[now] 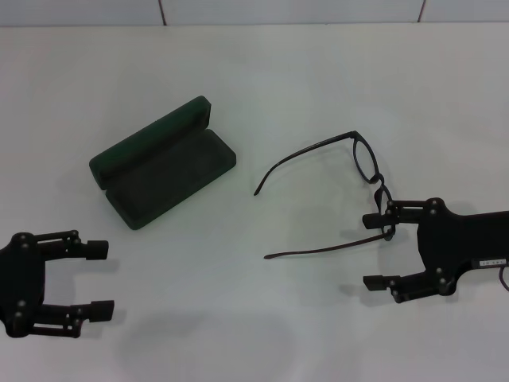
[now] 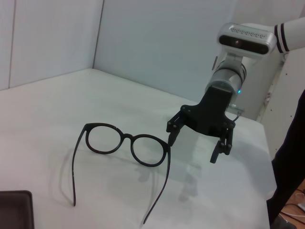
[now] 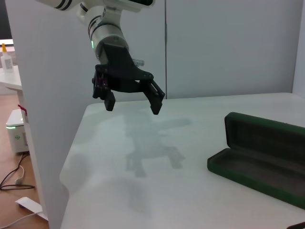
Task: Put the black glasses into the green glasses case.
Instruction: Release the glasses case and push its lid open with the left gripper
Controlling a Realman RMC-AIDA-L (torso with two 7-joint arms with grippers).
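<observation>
Over the white counter (image 1: 262, 318) the right pincer (image 1: 378, 250) hovered with fingers spread wide, holding nothing, one fingertip beside the black glasses (image 1: 367, 163). Those glasses lay unfolded, well apart from the green glasses case (image 1: 163, 163), which sat open and unfilled. Near it the left pincer (image 1: 102, 278) hung open, idle.

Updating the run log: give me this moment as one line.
glasses: on table, unfolded, ungrasped | case: open, empty | right gripper: open, at glasses' near lens | left gripper: open, idle near case
</observation>
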